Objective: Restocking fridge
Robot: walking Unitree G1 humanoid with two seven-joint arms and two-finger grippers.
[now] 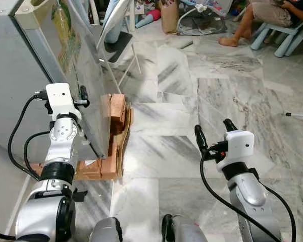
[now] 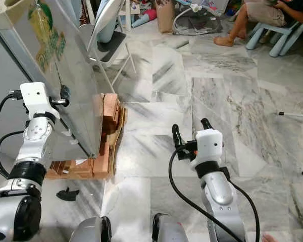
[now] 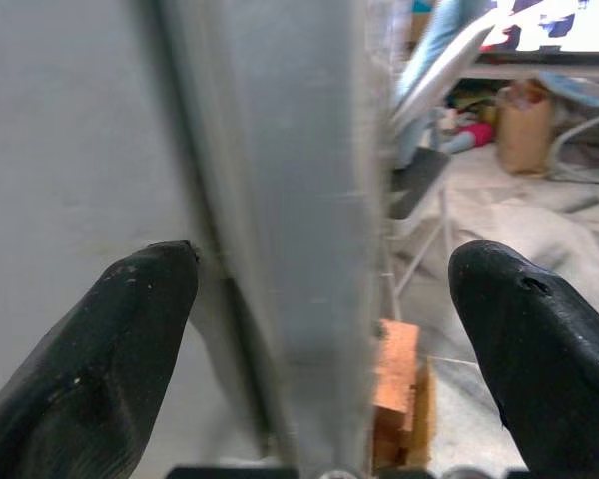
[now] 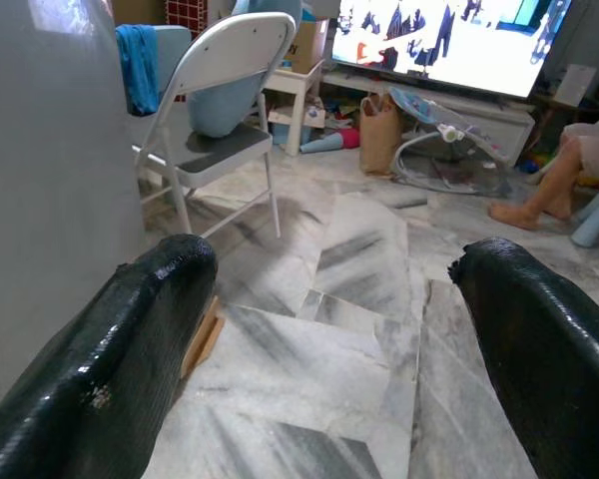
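I'm in a lived-in home: marble floor [image 1: 202,101], grey fridge [image 1: 20,75] near left, folding chair [image 4: 215,100], TV [image 4: 449,40] and baby bouncer [image 4: 449,140] far, person [image 1: 272,15] seated far right.

— What's the floor like?
— Grey-veined marble floor [image 1: 192,111], glossy with light.
— And furniture?
— A white folding chair [image 4: 230,110], a lit TV screen [image 4: 449,40], a pale blue stool [image 1: 288,38].

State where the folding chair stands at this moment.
The folding chair stands on the marble floor ahead on the robot's left, just beyond the fridge door's far edge.
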